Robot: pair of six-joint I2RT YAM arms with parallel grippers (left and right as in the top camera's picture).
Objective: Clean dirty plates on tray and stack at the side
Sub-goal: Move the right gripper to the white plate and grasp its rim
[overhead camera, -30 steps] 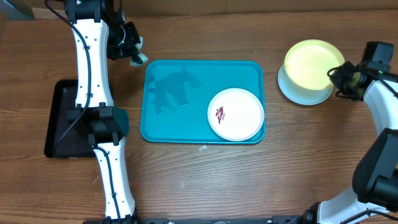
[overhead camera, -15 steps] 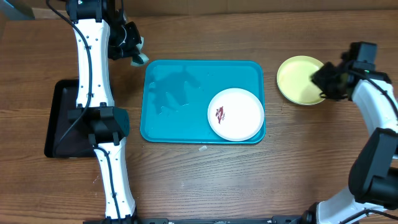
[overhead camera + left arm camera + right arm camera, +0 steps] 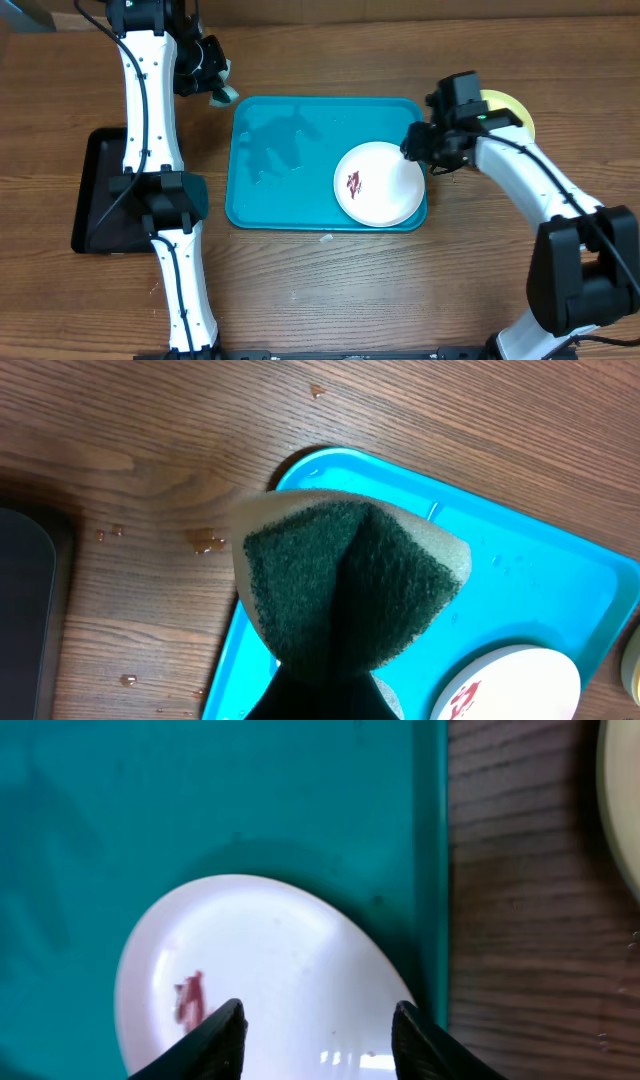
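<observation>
The white plate [image 3: 380, 184] with a dark-red smear lies at the right end of the turquoise tray [image 3: 290, 150]. My right gripper [image 3: 422, 150] is open and empty, just above the plate's right part; in the right wrist view its fingers [image 3: 225, 1038] straddle the plate [image 3: 280, 960]. The yellow-green plate [image 3: 512, 108] lies on the table right of the tray, mostly hidden by my right arm. The pale blue plate is hidden. My left gripper [image 3: 215, 88] is shut on a green-and-tan sponge [image 3: 350, 580] above the tray's far left corner [image 3: 310, 460].
A black tray [image 3: 95, 190] lies at the left edge of the table beside the left arm. Water drops [image 3: 205, 542] dot the wood near the turquoise tray's corner. A shadow shows on the tray's left half [image 3: 275, 150].
My right gripper let go of the yellow-green plate on top of the pale blue plate, then swung left to over the white plate. The left arm has not moved.
</observation>
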